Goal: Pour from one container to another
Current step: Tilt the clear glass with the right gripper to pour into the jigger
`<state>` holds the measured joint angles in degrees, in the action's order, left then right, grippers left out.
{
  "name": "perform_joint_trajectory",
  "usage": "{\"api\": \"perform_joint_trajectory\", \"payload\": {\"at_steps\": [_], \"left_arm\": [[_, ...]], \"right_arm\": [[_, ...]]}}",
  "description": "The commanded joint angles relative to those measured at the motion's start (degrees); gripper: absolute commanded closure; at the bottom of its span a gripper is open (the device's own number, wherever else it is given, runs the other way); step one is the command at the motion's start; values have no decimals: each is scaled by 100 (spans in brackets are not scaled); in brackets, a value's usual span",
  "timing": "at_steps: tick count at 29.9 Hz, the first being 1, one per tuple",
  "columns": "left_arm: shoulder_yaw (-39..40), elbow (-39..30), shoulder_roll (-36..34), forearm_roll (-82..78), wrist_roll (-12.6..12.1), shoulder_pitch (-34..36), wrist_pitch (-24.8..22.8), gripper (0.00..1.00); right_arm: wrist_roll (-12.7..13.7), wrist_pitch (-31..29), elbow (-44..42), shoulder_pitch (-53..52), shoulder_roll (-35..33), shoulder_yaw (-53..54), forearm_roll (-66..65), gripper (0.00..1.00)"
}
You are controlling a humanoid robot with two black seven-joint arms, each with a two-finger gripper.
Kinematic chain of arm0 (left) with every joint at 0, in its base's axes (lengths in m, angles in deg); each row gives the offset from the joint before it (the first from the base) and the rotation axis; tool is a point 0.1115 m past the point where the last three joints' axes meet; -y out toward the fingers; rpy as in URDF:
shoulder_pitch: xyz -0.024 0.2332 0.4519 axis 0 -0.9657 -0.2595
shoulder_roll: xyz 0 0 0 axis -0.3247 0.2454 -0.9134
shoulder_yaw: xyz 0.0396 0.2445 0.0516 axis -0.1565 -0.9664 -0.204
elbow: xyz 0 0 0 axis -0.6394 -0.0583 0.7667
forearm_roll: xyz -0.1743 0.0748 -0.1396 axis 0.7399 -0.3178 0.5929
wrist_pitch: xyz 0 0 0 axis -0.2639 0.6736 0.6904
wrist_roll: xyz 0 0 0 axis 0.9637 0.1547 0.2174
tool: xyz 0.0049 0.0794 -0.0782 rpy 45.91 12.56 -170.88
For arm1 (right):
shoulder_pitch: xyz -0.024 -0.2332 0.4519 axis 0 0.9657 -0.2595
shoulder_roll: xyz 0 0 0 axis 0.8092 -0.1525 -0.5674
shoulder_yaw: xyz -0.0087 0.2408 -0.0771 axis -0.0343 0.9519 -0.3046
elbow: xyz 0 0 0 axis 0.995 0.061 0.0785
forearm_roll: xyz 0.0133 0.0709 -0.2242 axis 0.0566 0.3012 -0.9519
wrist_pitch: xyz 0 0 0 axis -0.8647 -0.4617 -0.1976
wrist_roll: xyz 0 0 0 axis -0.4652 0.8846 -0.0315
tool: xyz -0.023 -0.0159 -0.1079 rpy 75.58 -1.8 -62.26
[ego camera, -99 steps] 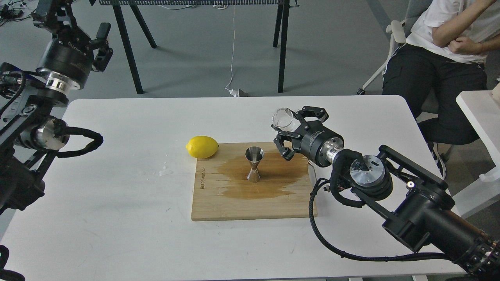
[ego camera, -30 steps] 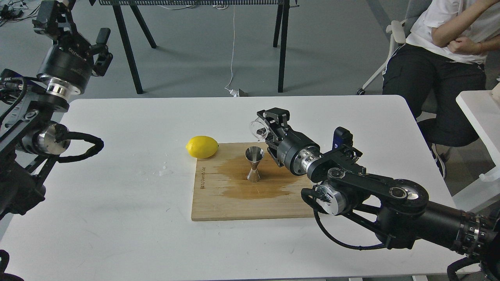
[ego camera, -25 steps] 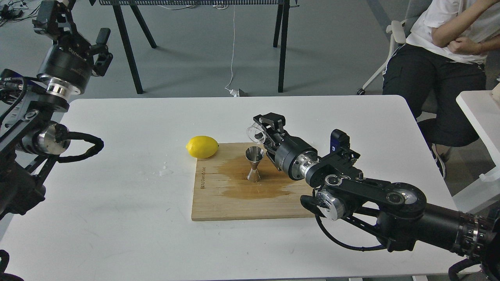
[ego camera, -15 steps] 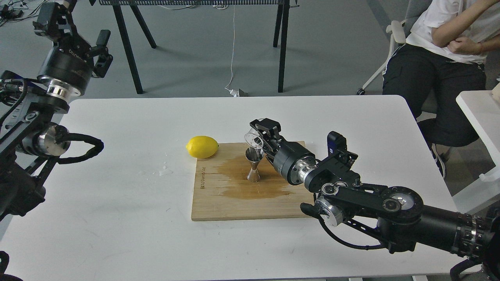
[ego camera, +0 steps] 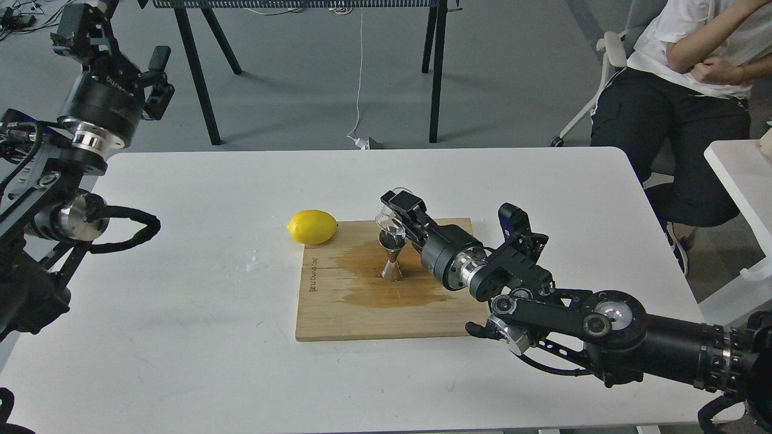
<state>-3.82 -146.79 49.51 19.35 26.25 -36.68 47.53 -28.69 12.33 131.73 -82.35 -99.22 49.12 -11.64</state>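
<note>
The steel hourglass jigger (ego camera: 392, 256) stands upright on the wooden board (ego camera: 338, 313), in the middle of a brown wet stain. My right gripper (ego camera: 399, 218) is shut on the small clear cup (ego camera: 389, 220), which is tipped steeply with its mouth down right over the jigger's mouth. The cup's rim sits at or just above the jigger's rim; contact cannot be told. My left gripper (ego camera: 102, 45) is raised beyond the table's far left corner, fingers apart with nothing between them.
A yellow lemon (ego camera: 312, 226) lies at the board's far left corner. A small wet patch (ego camera: 255, 264) marks the white table (ego camera: 181, 361) left of the board. A seated person (ego camera: 693, 72) is beyond the table's far right, next to another white table (ego camera: 739, 175).
My right arm carried the cup left and down from beside the jigger to over its mouth, tipping it further mouth-down. The left arm stayed nearly still.
</note>
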Motion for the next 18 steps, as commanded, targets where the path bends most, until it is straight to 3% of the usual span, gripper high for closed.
{"api": "perform_joint_trajectory", "payload": {"at_steps": [1, 18], "left_arm": [[0, 0, 2, 0, -1, -10, 0, 0], [0, 0, 11, 0, 96, -18, 0, 0]], "right_arm": [[-3, 0, -52, -47, 0, -70, -42, 61], [-30, 0, -131, -592, -105, -693, -507, 62]]}}
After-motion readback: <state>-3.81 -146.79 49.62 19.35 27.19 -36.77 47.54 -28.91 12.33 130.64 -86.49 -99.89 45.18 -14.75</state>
